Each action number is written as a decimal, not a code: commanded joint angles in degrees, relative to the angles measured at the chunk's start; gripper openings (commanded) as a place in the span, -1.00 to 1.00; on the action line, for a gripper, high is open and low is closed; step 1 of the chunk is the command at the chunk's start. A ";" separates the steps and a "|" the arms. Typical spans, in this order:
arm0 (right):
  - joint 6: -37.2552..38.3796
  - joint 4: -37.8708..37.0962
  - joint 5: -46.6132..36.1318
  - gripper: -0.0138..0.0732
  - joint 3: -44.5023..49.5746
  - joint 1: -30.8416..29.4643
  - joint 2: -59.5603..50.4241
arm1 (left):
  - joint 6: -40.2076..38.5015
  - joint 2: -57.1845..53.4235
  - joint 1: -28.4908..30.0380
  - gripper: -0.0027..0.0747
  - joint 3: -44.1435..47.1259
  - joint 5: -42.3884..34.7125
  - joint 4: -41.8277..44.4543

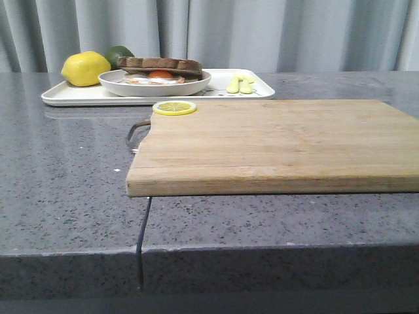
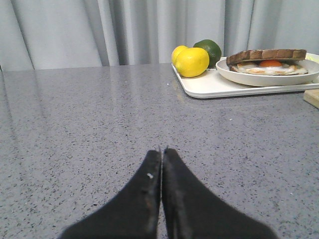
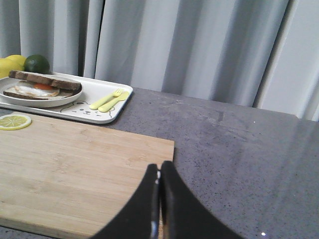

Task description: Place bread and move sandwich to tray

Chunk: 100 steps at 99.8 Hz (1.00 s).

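The sandwich (image 1: 159, 67), a brown-crusted bread slice lying over a fried egg with orange yolk, sits on a round white plate (image 1: 131, 87). The plate stands on the white tray (image 1: 72, 97) at the back left. The same sandwich (image 2: 266, 59) shows in the left wrist view and the sandwich (image 3: 42, 83) in the right wrist view. My left gripper (image 2: 162, 151) is shut and empty above bare counter, well short of the tray (image 2: 209, 89). My right gripper (image 3: 159, 167) is shut and empty over the near right corner of the cutting board. Neither gripper appears in the front view.
A wooden cutting board (image 1: 275, 140) fills the middle, with a lemon slice (image 1: 174, 108) at its far left corner. A yellow lemon (image 1: 86, 68) and a green lime (image 1: 118, 52) sit on the tray beside the plate. Yellow-green cutlery (image 1: 240, 84) lies on the tray's right end. Grey curtains hang behind.
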 commanded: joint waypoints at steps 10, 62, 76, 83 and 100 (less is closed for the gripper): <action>5.45 -5.55 -11.36 -0.84 5.54 -0.47 -0.97 | -0.49 -1.69 -0.46 -0.98 0.80 -4.52 -0.52; 23.23 -19.70 -21.76 -0.84 20.94 2.33 -0.97 | -0.49 -1.69 -0.46 -0.98 0.80 -4.52 -0.52; 23.23 -19.70 -22.21 -0.84 21.11 2.90 -0.97 | -0.49 -1.69 -0.46 -0.98 0.80 -4.52 -0.52; 23.23 -19.70 -22.80 -0.84 21.11 2.90 -0.97 | -0.49 -1.69 -0.46 -0.98 0.80 -4.52 -0.52; 23.23 -19.64 -22.68 -0.84 21.11 2.90 -0.97 | -0.49 -1.69 -0.46 -0.98 0.80 -4.52 -0.52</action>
